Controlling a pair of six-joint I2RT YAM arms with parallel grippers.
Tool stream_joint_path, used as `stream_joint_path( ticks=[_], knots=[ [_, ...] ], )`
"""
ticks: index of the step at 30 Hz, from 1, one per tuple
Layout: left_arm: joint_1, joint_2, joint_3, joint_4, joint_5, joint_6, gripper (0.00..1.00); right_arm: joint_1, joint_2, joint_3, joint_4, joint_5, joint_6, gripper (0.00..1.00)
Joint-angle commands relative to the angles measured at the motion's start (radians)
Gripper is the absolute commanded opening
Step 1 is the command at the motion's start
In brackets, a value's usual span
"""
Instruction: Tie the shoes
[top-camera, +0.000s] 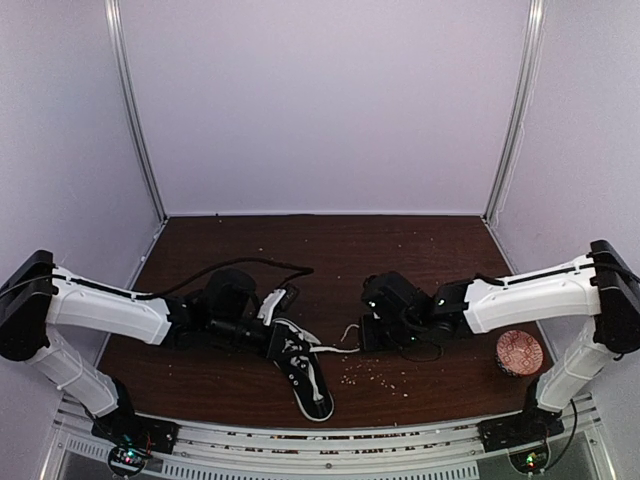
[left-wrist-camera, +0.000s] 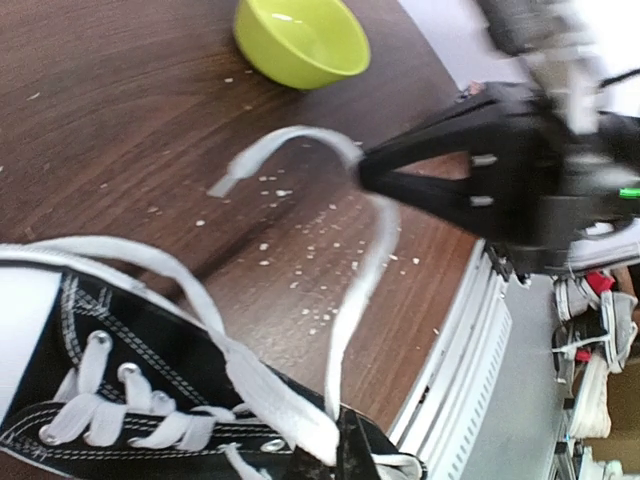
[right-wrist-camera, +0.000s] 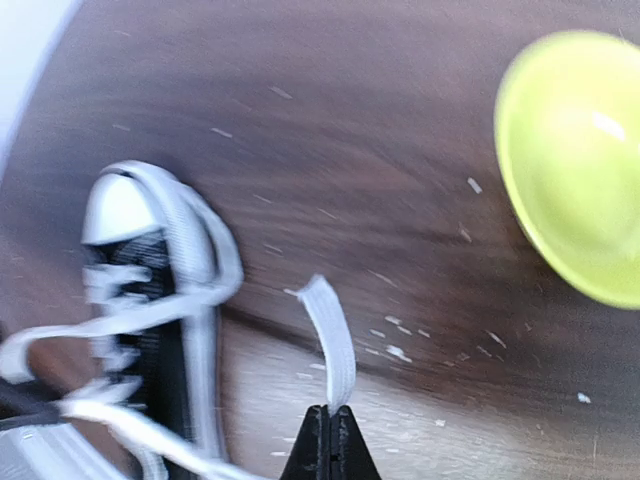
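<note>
Right hand (right-wrist-camera: 328, 425) is clenched on the free end of one white lace (right-wrist-camera: 336, 345); left hand (top-camera: 263, 335) is closed over the laced middle of the shoe.
The black sneaker (top-camera: 305, 372) lies on the brown desk (top-camera: 420, 250) just left of the right hand, and its white toe cap (top-camera: 318, 405) points away from the arm bases. The lace runs slack from the eyelets up to the right hand's tips. Whether the left hand grasps the shoe or a lace, I cannot tell. A yellow-green bowl (right-wrist-camera: 575, 160) stands close beside the right hand, well apart from the sneaker. Pale crumbs (top-camera: 378, 372) lie on the desk near this hand.
</note>
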Motion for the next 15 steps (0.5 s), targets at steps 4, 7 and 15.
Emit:
stream_joint_path(
  ticks=[4,7,15],
  knots=[
    [0.024,-0.023,-0.048,0.019,-0.11,-0.104,0.0,0.074,-0.129,0.062,0.182,-0.139,-0.257,0.0],
    [0.038,-0.039,-0.079,0.053,-0.098,-0.122,0.0,0.152,-0.149,0.063,0.212,-0.171,-0.346,0.0],
    [0.06,-0.02,-0.091,0.098,-0.044,-0.12,0.0,0.312,-0.007,0.163,0.148,-0.38,-0.525,0.0]
  ],
)
